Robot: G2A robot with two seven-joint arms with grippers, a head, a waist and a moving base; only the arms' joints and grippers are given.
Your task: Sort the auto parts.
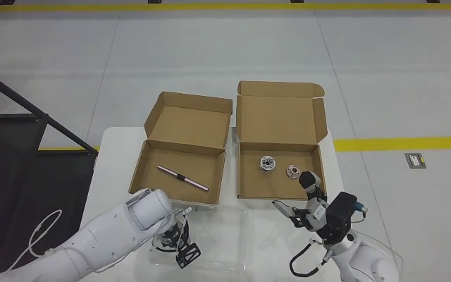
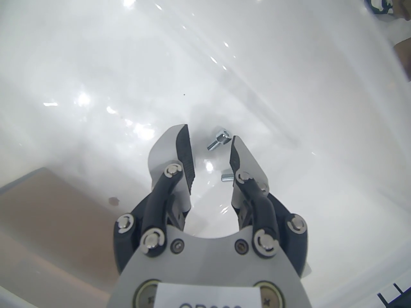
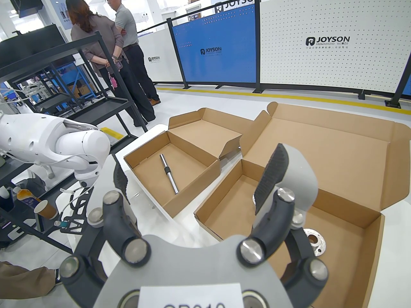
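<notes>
Hovering moderately open, the left claw [image 2: 210, 132] has one bolt [image 2: 218, 141] between its jaws, close to one side, and a second bolt [image 2: 227, 177] farther back beside that same jaw; judged risk: an off-centre close flicks either away.

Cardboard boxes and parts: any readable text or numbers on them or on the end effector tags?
Left box, right box: no print.
Rod, larger round part, smaller round part, bolts: no legible markings.
Left tag, on the left end effector: cut off by the frame, unreadable.
Right tag, on the right end effector: likewise cut off.
</notes>
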